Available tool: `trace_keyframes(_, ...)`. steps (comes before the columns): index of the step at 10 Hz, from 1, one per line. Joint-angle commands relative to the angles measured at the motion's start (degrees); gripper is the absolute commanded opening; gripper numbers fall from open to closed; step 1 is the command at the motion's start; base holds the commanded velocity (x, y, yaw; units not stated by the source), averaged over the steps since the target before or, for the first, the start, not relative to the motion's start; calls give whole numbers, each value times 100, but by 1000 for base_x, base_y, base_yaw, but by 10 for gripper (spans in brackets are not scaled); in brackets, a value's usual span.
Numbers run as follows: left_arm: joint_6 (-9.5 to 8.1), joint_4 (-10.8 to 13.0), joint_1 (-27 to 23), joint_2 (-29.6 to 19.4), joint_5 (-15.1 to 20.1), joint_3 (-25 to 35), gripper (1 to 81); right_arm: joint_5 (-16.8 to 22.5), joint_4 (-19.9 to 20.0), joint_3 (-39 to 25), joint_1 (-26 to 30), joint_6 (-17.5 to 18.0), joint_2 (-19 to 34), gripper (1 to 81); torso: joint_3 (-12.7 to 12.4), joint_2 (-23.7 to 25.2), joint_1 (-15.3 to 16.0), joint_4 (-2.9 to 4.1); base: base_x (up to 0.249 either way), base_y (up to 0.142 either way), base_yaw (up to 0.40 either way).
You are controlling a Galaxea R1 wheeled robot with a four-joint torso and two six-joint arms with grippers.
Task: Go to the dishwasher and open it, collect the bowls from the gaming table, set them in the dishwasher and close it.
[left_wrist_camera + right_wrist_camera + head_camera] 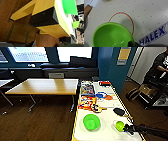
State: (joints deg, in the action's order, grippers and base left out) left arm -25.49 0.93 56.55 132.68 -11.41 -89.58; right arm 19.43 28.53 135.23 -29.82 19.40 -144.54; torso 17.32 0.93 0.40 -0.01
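Note:
The gaming table (107, 133) has a white top with a yellow edge and runs away from me in the head view. The larger lime-green bowl (91, 122) stands on its near end. To its right is the smaller bowl (119, 125), with my right gripper (127, 128) at its right side. In the right wrist view the dark fingertips (131, 44) pinch the rim of the smaller bowl (111, 36), which rests on the dotted white top. My left gripper (32, 44) hangs low beside the table's wooden underside (50, 15). From there both bowls, the larger (69, 6) and the smaller (75, 24), peek over the edge.
Farther along the table top lie colourful packets (87, 100), a dark paddle (119, 112) and a red item (105, 83). A wooden-topped table (45, 85) stands to the left on the brown wood floor. A person (162, 64) and bags (133, 93) are at the right.

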Motion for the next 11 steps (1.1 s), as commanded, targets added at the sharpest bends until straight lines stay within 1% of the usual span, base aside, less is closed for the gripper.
trace_keyframes(1, 0, 30, -447, -198, 183, 168, 811, 263, 136, -402, 902, -15, 406, 10, 0, 0, 0, 0, 0, 0, 0)
trace_keyframes(3, 0, 39, -456, -163, 183, 177, 811, 272, 224, -964, 1069, -15, 810, 10, 0, 0, 0, 0, 0, 0, 0)
trace_keyframes(5, 0, 57, -482, -110, 183, 186, 811, 272, 224, -1624, 1236, 3, 1355, 10, 0, 0, 0, 0, 0, 0, 0)
trace_keyframes(6, 0, 66, -482, -109, 174, 186, 811, 272, 224, -1807, 1323, 29, 1530, 10, 0, 0, 0, 0, 0, 0, 0)
trace_keyframes(7, 0, 66, -509, -198, 130, 230, 811, 272, 215, -1948, 1342, 38, 1636, 10, 0, 0, 0, 0, 0, 0, 0)
trace_keyframes(9, 0, 74, -596, -637, 113, 546, 811, 280, 224, -2063, 1368, 38, 1733, 10, 0, 0, 0, 0, 0, 0, 0)
trace_keyframes(10, 0, 91, -631, -838, 113, 695, 811, 298, 224, -2228, 1412, 38, 1820, 10, 0, 0, 0, 0, 0, 0, 0)
trace_keyframes(11, 0, 101, -649, -927, 113, 801, 811, 298, 224, -2362, 1473, 38, 1918, 10, 0, 0, 0, 0, 0, 0, 0)
